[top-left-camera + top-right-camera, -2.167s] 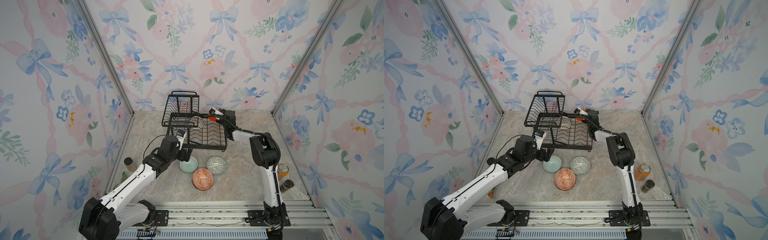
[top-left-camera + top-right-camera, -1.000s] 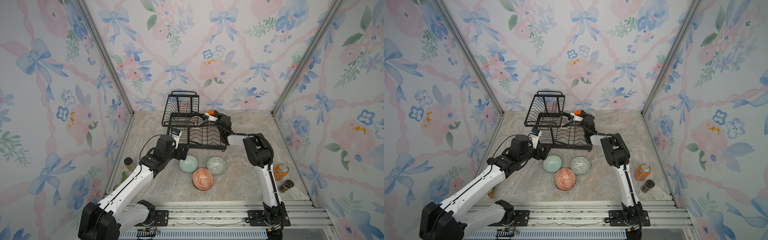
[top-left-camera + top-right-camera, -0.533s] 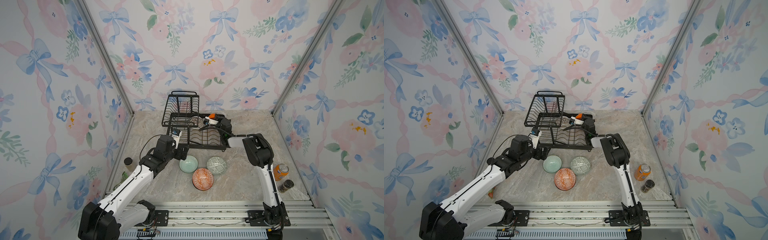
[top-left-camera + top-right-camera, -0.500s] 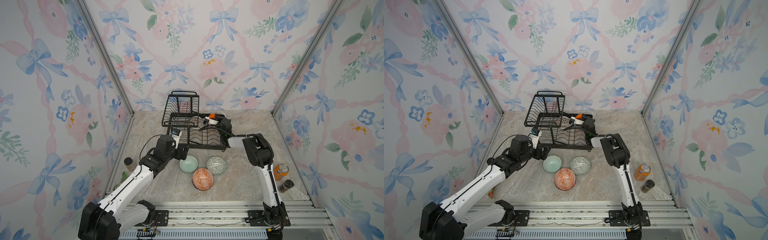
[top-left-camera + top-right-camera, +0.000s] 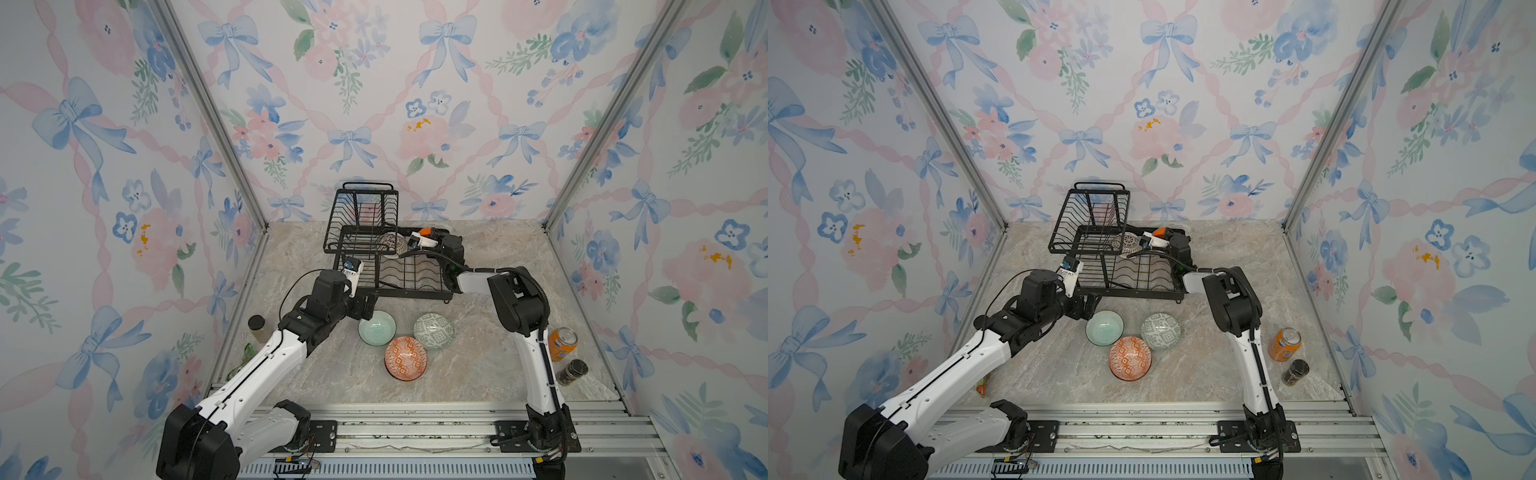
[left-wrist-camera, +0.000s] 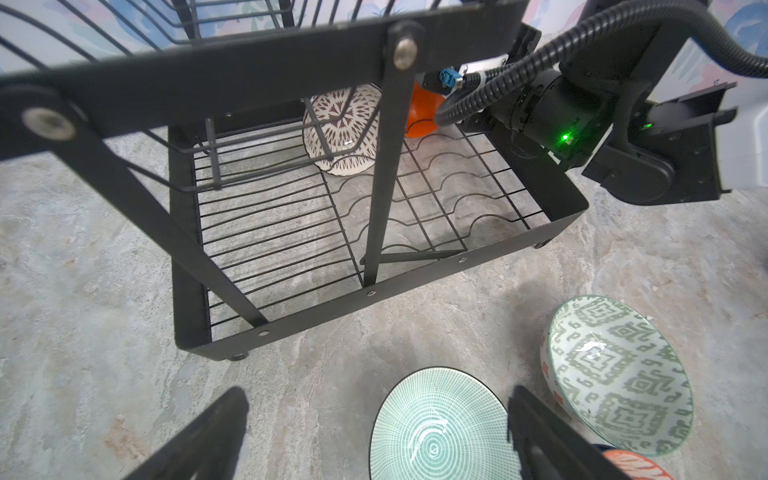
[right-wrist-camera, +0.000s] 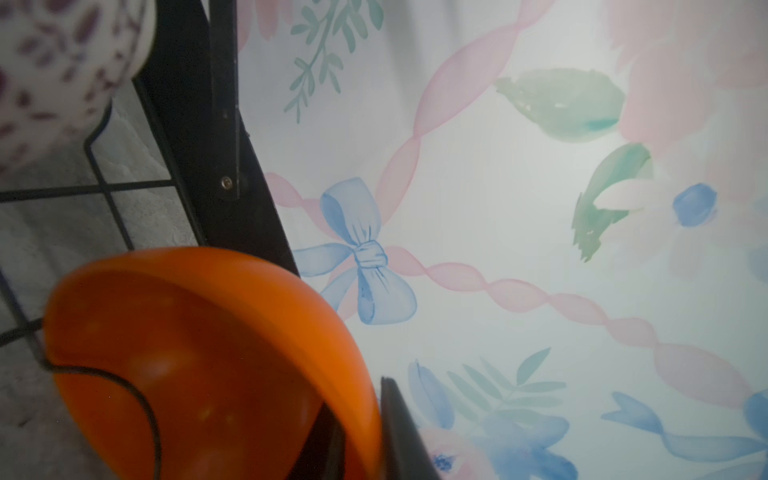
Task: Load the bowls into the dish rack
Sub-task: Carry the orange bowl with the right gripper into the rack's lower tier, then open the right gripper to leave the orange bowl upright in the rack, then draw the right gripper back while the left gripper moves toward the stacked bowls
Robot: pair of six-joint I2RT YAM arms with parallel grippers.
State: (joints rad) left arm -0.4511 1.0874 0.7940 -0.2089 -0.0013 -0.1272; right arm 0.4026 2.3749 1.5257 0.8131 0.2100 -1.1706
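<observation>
Left gripper [image 6: 374, 434]: spread wide, mint green bowl [image 6: 436, 428] just beneath.
Right gripper [image 7: 359, 415]: astride orange bowl [image 7: 199, 357] rim; cannot tell if pinching.

Your left arm [image 5: 270, 357] reaches toward the dish rack's [image 5: 415, 295] front left corner, the left claw [image 6: 376, 395] spread wide and holding nothing. Your right arm [image 5: 536, 361] bends sharply beside the rack's right side. The right claw [image 7: 359, 399] straddles the orange bowl's [image 7: 208, 353] rim at the rack's rear; grip unclear.
</observation>
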